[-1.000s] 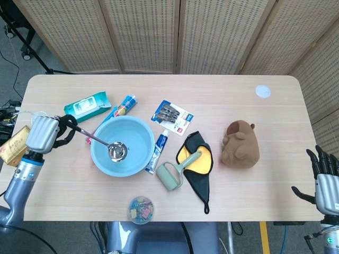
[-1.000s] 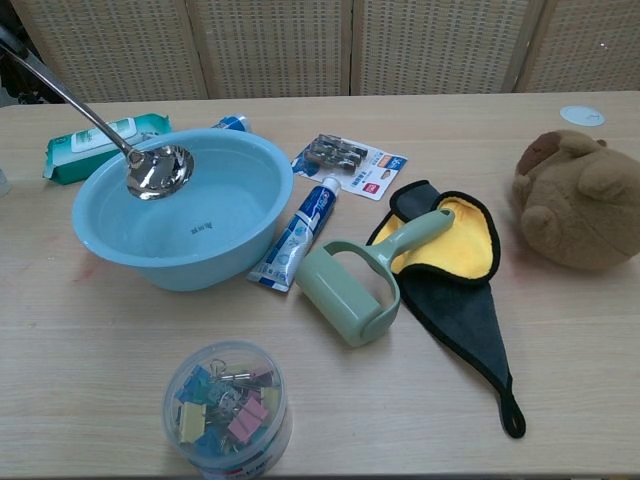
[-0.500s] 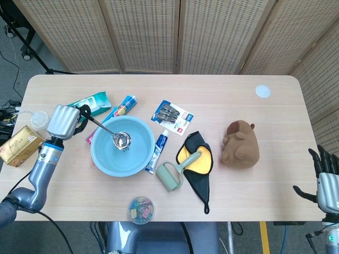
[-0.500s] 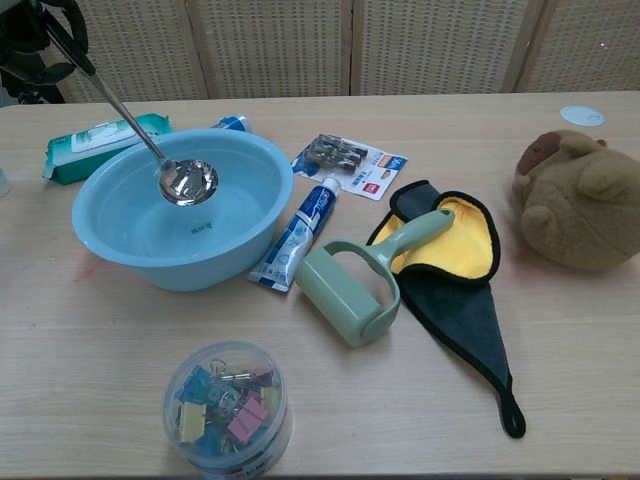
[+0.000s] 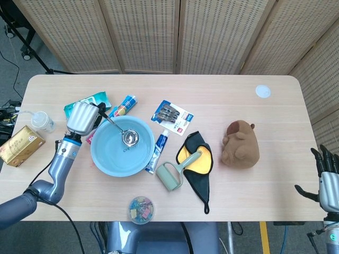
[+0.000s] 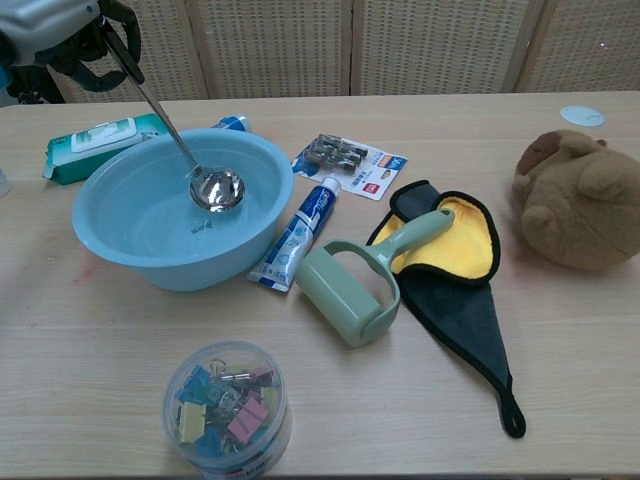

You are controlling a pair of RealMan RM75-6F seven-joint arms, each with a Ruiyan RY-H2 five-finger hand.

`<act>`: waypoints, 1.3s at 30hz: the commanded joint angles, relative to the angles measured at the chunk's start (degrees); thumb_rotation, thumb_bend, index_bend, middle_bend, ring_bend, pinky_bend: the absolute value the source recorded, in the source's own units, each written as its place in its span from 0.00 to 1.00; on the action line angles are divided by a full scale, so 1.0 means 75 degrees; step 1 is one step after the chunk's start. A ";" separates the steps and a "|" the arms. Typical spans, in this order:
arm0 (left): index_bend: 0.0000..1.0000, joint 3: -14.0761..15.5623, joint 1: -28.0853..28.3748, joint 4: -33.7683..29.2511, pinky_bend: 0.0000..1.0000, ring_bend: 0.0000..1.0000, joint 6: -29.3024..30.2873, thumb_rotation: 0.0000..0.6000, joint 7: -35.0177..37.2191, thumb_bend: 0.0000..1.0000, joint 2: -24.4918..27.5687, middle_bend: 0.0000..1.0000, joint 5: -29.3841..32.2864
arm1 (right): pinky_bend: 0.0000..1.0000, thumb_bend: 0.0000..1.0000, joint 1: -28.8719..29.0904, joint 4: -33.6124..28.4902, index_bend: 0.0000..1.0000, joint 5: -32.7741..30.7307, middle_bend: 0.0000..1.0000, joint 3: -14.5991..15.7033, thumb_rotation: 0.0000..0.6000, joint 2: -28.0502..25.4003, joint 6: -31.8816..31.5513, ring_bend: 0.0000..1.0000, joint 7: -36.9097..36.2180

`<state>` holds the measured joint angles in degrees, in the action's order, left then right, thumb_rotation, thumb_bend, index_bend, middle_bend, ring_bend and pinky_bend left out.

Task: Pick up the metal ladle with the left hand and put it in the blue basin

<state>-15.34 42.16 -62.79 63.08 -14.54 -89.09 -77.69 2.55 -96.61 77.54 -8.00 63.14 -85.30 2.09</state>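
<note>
My left hand (image 5: 83, 117) (image 6: 62, 30) grips the handle of the metal ladle (image 5: 122, 131) (image 6: 190, 160) above the left rim of the blue basin (image 5: 103, 156) (image 6: 120, 250). The ladle slants down to the right, and its shiny bowl hangs inside the basin, over the middle; whether it touches the bottom I cannot tell. My right hand (image 5: 328, 182) stays at the table's right front corner, fingers apart, holding nothing. The chest view does not show it.
A green wipes pack (image 5: 89, 101), toothpaste tubes (image 5: 160, 151) and a clip card (image 5: 172, 117) ring the basin. A green lint roller (image 5: 172, 173) lies on a black-and-yellow cloth (image 5: 197, 168). A brown plush (image 5: 241, 144) sits right. A clip jar (image 5: 141, 209) stands at the front.
My left hand has moved right and toward the back of the table with the ladle. The ladle's bowl has shifted from the basin's left part to its middle and sunk lower.
</note>
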 commanded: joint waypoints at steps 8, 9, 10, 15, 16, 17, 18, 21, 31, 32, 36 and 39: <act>0.95 0.0149 0.0302 -0.0056 0.92 0.96 0.0065 1.00 -0.1323 0.52 -0.0278 0.96 0.0031 | 0.00 0.00 -0.0006 -0.0027 0.06 0.0004 0.00 0.0009 1.00 -0.0026 0.0007 0.00 -0.0047; 0.95 0.0150 0.0308 -0.0072 0.92 0.96 0.0076 1.00 -0.1317 0.52 -0.0300 0.96 0.0044 | 0.00 0.00 -0.0007 -0.0029 0.06 0.0003 0.00 0.0008 1.00 -0.0031 0.0005 0.00 -0.0054; 0.95 0.0146 0.0310 -0.0097 0.92 0.96 0.0085 1.00 -0.1291 0.52 -0.0319 0.96 0.0062 | 0.00 0.00 -0.0007 -0.0031 0.06 0.0003 0.00 0.0007 1.00 -0.0035 0.0005 0.00 -0.0059; 0.95 0.0112 0.0248 -0.0393 0.92 0.96 0.0017 1.00 -0.0722 0.52 -0.0367 0.96 0.0235 | 0.00 0.00 -0.0008 -0.0039 0.06 0.0013 0.00 0.0017 1.00 -0.0044 0.0010 0.00 -0.0070; 0.95 0.0105 0.0232 -0.0466 0.92 0.96 -0.0007 1.00 -0.0573 0.52 -0.0356 0.96 0.0262 | 0.00 0.00 -0.0008 -0.0041 0.06 0.0015 0.00 0.0019 1.00 -0.0045 0.0012 0.00 -0.0072; 0.95 0.0108 0.0211 -0.0536 0.92 0.96 -0.0005 1.00 -0.0411 0.52 -0.0335 0.96 0.0261 | 0.00 0.00 -0.0008 -0.0040 0.06 0.0019 0.00 0.0022 1.00 -0.0044 0.0010 0.00 -0.0068; 0.95 0.0124 0.0188 -0.0590 0.92 0.96 0.0007 1.00 -0.0267 0.52 -0.0312 0.96 0.0247 | 0.00 0.00 -0.0008 -0.0039 0.06 0.0026 0.00 0.0027 1.00 -0.0040 0.0008 0.00 -0.0060; 0.95 0.0050 0.0122 -0.0758 0.92 0.96 0.0054 1.00 0.0186 0.52 -0.0276 0.96 0.0327 | 0.00 0.00 -0.0007 -0.0036 0.06 0.0040 0.00 0.0039 1.00 -0.0028 0.0008 0.00 -0.0039; 0.96 -0.0166 -0.0048 -0.1241 0.92 0.96 -0.0462 1.00 0.1548 0.52 -0.0025 0.96 0.0936 | 0.00 0.00 0.0006 0.0012 0.06 0.0057 0.00 0.0071 1.00 0.0015 0.0033 0.00 0.0025; 0.96 -0.0163 -0.0059 -0.1270 0.92 0.96 -0.0497 1.00 0.1634 0.52 0.0035 0.96 0.0940 | 0.00 0.00 0.0007 0.0017 0.06 0.0063 0.00 0.0072 1.00 0.0020 0.0027 0.00 0.0038; 0.96 -0.0145 -0.0124 -0.1477 0.92 0.95 -0.0522 1.00 0.1839 0.53 0.0293 0.96 0.0904 | 0.00 0.00 0.0013 0.0045 0.06 0.0062 0.00 0.0080 1.00 0.0047 0.0033 0.00 0.0073; 0.96 -0.0145 -0.0197 -0.1694 0.92 0.96 -0.0482 1.00 0.1994 0.53 0.0517 0.96 0.0872 | 0.00 0.00 0.0020 0.0064 0.06 0.0082 0.00 0.0100 1.00 0.0074 0.0044 0.00 0.0112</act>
<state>-16.41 40.99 -74.92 59.36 -0.09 -85.79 -71.04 2.70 -96.14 78.15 -7.25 63.68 -84.97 2.92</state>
